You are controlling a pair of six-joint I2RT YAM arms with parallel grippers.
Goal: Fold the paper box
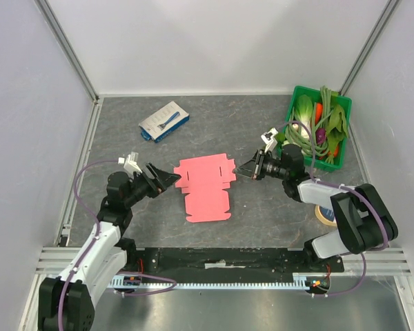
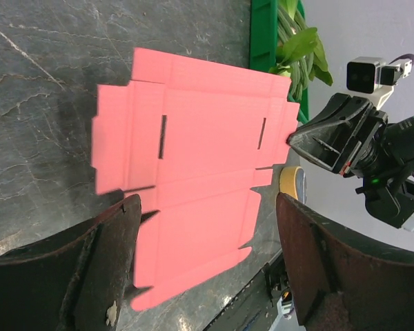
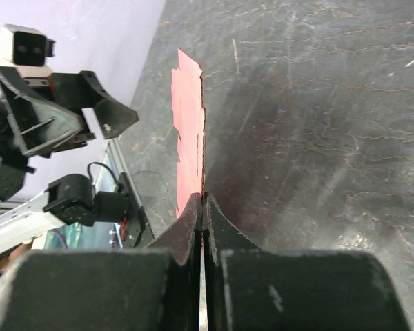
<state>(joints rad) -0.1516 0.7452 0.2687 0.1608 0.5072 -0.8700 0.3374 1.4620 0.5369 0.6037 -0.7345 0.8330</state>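
Your left gripper (image 1: 168, 180) hangs just beside the paper box's (image 1: 205, 187) left edge without touching it. Its two fingers (image 2: 90, 276) are spread wide, and in the left wrist view the near part of the paper box (image 2: 193, 152) shows between them. Behind it, well apart, you have a white-blue box (image 1: 164, 121).

The paper box is held unfolded above the table (image 1: 262, 214), midway between your two arms, slots and tabs facing up.

Your right gripper (image 1: 243, 170) meets the paper box at its right edge. Its two fingers (image 3: 221, 227) are pressed together, and the right wrist view shows the paper box's (image 3: 188, 117) thin edge running into the seam between the tips, so it is pinching that edge.

Further right, a green crate (image 1: 345, 110) holds vegetables, and a tape roll (image 1: 324, 216) lies by the right arm.

Count: one paper box, one white-blue box, one crate, one tape roll, two grippers.
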